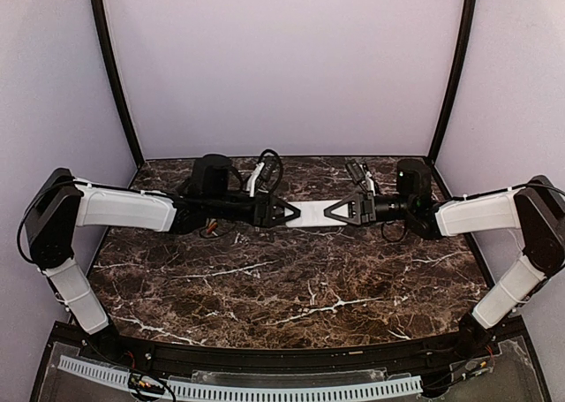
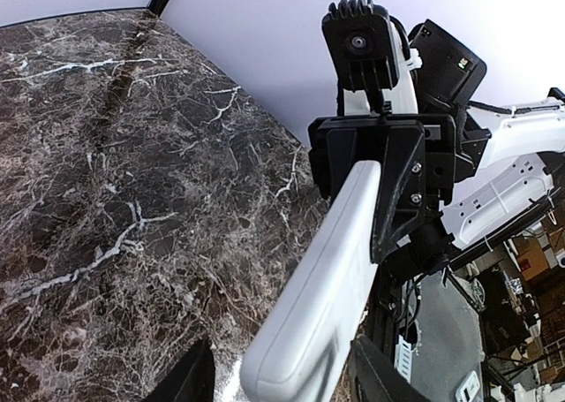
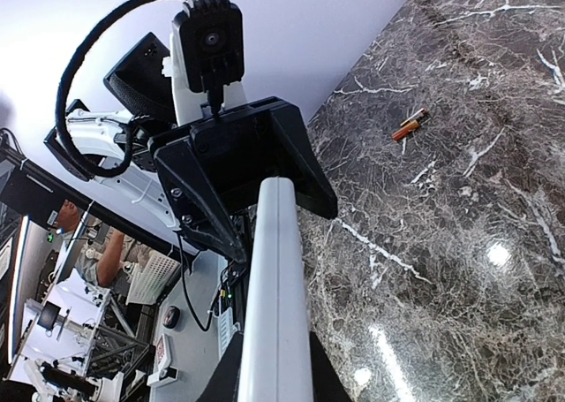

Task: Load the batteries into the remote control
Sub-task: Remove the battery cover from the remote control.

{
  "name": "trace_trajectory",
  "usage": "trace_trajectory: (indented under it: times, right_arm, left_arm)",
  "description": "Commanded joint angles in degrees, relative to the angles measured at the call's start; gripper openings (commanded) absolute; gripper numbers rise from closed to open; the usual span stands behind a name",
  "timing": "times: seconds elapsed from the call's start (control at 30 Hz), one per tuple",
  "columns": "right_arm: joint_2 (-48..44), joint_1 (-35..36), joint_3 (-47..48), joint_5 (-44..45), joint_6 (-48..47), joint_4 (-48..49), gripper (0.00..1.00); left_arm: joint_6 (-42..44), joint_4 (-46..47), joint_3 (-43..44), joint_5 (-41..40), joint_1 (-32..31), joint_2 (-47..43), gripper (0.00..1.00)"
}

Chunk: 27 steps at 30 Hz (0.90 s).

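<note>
**While only the right arm pinches it, the small slim white plastic remote control (image 1: 313,212) hangs in the air**

Held at its right end only, the remote control lies flat and level above the dark brown marble table (image 1: 291,305) with white veins. It does not touch the table. Its long way runs from side to side, and a plain white side faces up.

The black left gripper (image 1: 284,213) is at the left end of the remote control. Its fingers are still open around that end, one on each side. The black right gripper (image 1: 342,210) is at the right end of the remote control, and its fingers squeeze that end. The two grippers point at each other, with the remote control between them like a little bridge.

The batteries (image 3: 410,125), tiny slim orange-red cylinders, lie on the table. From the remote control they are off to the left, past the left gripper and lower down. They are well apart from the remote control. They lie close together, but they are too small to tell if they touch. From above, the left arm hides part of them.
</note>
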Motion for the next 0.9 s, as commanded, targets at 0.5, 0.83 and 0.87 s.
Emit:
trace_trajectory:
  times: [0.5, 0.83, 0.87]
  right_arm:
    - [-1.73, -0.05, -0.36, -1.13, -1.01, 1.50, 0.00]
    - [-1.78, -0.36, -0.04, -0.22, -1.22, 0.98, 0.00]
    - [-2.01, -0.49, -0.01, 0.02, -1.48, 0.38, 0.00]
  left_arm:
    - [0.07, -1.24, 1.76, 3.72, 1.03, 0.91, 0.16]
    - [1.31, -4.13, 1.92, 0.96, 1.10, -0.18, 0.42]
    - [1.82, -4.97, 1.93, 0.66, 1.12, -0.30, 0.41]
